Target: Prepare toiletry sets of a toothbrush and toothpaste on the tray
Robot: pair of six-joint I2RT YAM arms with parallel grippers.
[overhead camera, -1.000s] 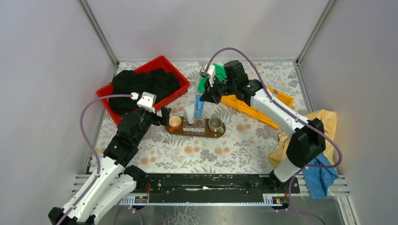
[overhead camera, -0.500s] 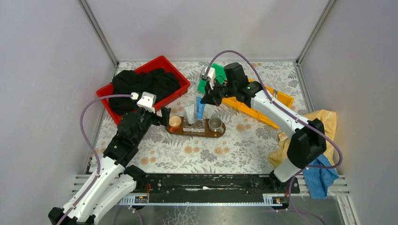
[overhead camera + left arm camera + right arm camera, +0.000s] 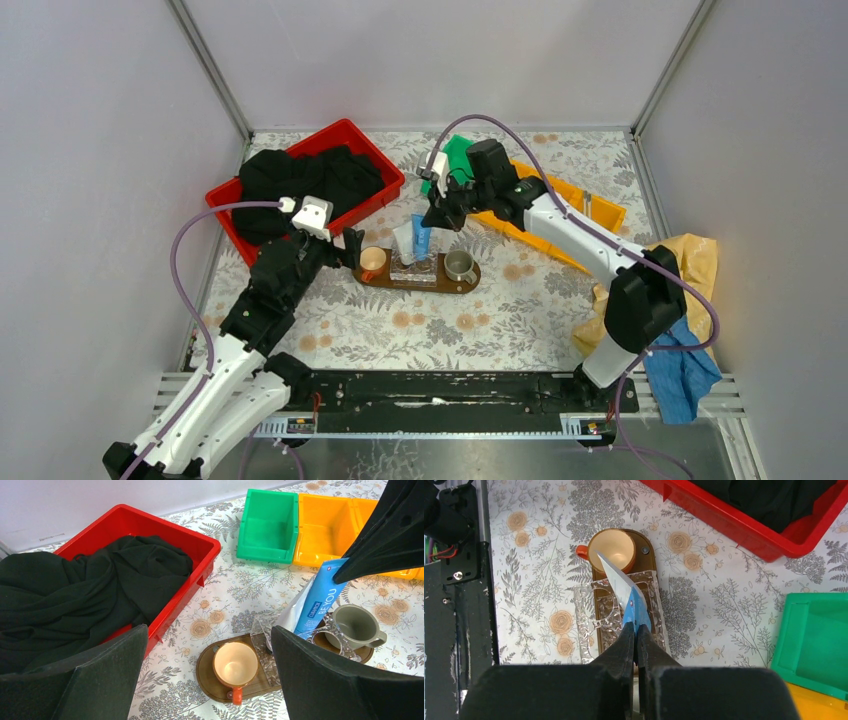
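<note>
The dark brown tray (image 3: 437, 283) lies mid-table with an orange cup (image 3: 372, 263), a clear holder (image 3: 415, 267) and a grey cup (image 3: 459, 265) on it. A whitish toothpaste (image 3: 404, 240) leans in the holder. My right gripper (image 3: 438, 216) is shut on the top of the blue toothpaste (image 3: 422, 236), whose lower end reaches down into the holder (image 3: 596, 620). From the right wrist, the blue toothpaste (image 3: 636, 611) sticks out past the right gripper (image 3: 635, 628). My left gripper (image 3: 350, 247) is open beside the orange cup (image 3: 235, 664). No toothbrush shows.
A red crate (image 3: 350, 137) of black cloth (image 3: 300, 185) stands at the back left. A green bin (image 3: 458, 152) and orange bins (image 3: 590, 208) sit behind the right arm. Yellow (image 3: 700, 262) and blue (image 3: 685, 375) cloths lie at the right edge.
The right gripper has come down a little towards the tray with the blue toothpaste, bringing it close beside the whitish tube. The left arm has stayed put.
</note>
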